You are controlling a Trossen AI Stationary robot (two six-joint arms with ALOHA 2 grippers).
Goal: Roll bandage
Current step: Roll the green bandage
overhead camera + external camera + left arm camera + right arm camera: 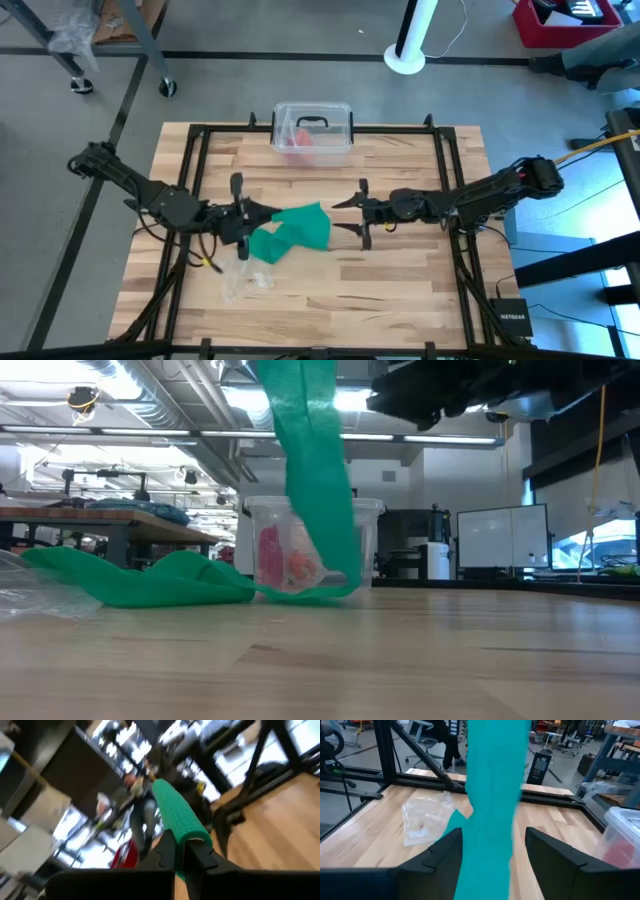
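The green bandage (300, 228) is partly lifted. In the low view one stretch (315, 480) hangs from above down to the table, and the rest (130, 580) lies bunched on the wood toward the left. My left gripper (268, 213) is shut on the bandage at mid-table left. My right gripper (345, 215) is open and points at the bandage from the right. In the right wrist view its two fingers stand on either side of the hanging strip (492, 795). I cannot tell whether they touch it. My left gripper pinches the bandage between its two fingers, where the strip is gathered into a narrow tube shape (192, 837). The fingers come about level from the table's left. Beyond the fingers the strip runs on, then drops, and its lower part (200, 585) lies on the table.
A clear plastic box (312, 130) with a black handle and red contents stands at the table's far middle, behind the bandage. A thin clear wrapper (245, 280) lies near the front left. A black frame borders the wooden table (400, 290).
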